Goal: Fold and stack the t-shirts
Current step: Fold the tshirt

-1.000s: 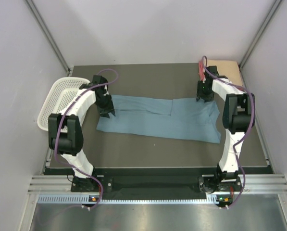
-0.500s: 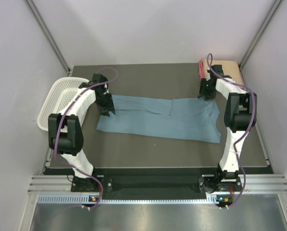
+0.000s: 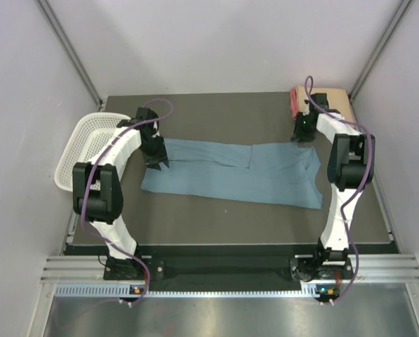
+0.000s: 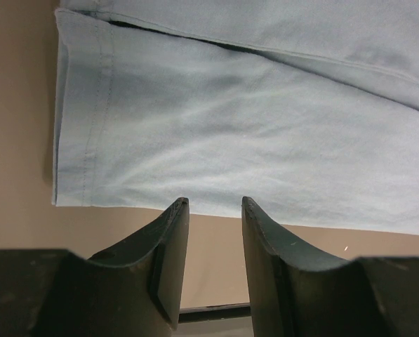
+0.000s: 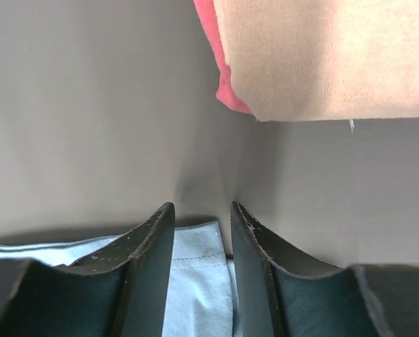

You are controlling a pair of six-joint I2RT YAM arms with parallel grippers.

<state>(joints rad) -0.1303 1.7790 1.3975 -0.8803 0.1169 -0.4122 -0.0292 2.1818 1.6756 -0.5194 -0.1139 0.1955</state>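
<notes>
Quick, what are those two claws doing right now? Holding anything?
Left gripper: open, holding nothing, at the edge of the blue t-shirt.
Right gripper: open, astride a corner of that t-shirt, not pinching it.

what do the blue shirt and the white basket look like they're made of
Blue shirt: soft matte cloth, probably cotton knit; a stitched hem and gentle wrinkles show. Basket: apparently rigid white plastic, its walls an open moulded mesh.
</notes>
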